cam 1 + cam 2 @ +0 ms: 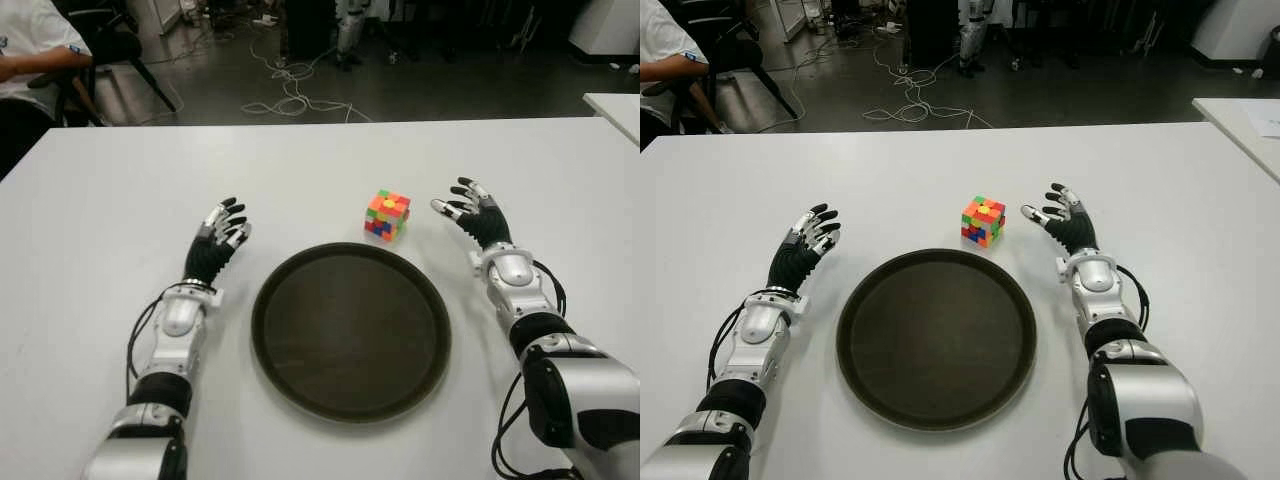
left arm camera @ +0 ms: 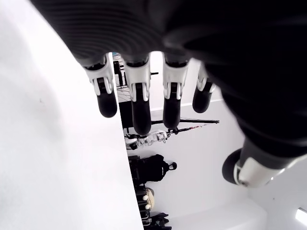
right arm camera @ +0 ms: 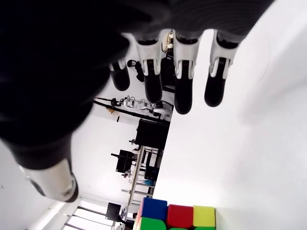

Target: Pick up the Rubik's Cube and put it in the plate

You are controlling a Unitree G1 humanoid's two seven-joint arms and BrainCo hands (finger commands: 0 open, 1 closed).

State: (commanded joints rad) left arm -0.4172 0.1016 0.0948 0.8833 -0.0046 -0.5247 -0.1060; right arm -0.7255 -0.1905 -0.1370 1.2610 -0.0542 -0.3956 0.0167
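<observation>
Fingers spread, right robot hand (image 1: 468,212) sits just right of the multicoloured plastic Rubik's Cube (image 1: 387,215); round dark plate (image 1: 350,331) nearer; left robot hand (image 1: 218,237) spread, empty

You see the multicoloured scrambled Rubik's Cube (image 1: 387,214) sitting flat on the table, just beside your right hand (image 1: 474,215) on its inner side, not touching it. The round dark brown plate (image 1: 300,385) lies flat between both hands, holding nothing.
</observation>
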